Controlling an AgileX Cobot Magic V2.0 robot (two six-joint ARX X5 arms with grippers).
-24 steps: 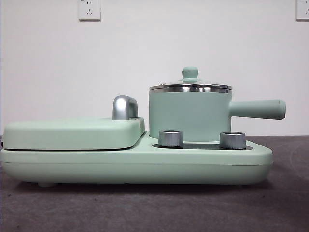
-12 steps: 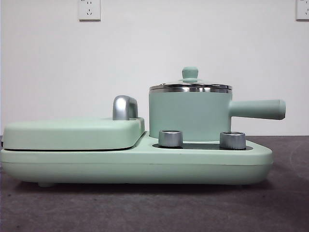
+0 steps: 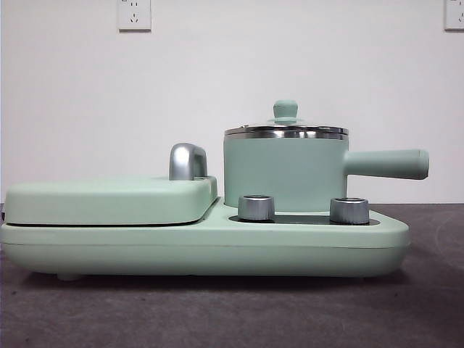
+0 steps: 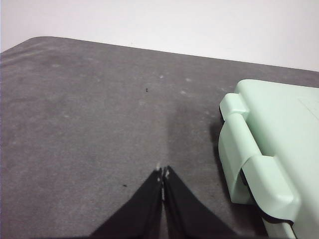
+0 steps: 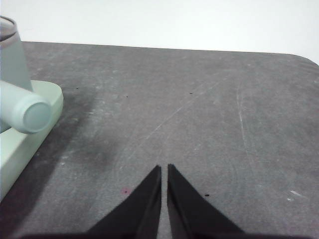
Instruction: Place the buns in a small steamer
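small steamer (image 3: 285, 170) interior hidden under lid (image 3: 286, 125), perhaps holding buns, griddle plate (image 4: 279, 149) cropped

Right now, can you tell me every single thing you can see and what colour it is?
Small steamer: one, mint green, on the cooker base's right part, handle pointing right.
Lid: one, steel rim, green knob, on the steamer.
Cooker base: one, mint green, on the table.
Griddle plate: one, mint green, shut, left part of the base.
Dials: two, silver, front of the base.
Table: one, dark grey.
Wall sockets: two, white, on the wall.
Buns: none in view.
Left pincer: black, shut, above bare table beside the griddle.
Right pincer: black, almost shut, above bare table near the handle.
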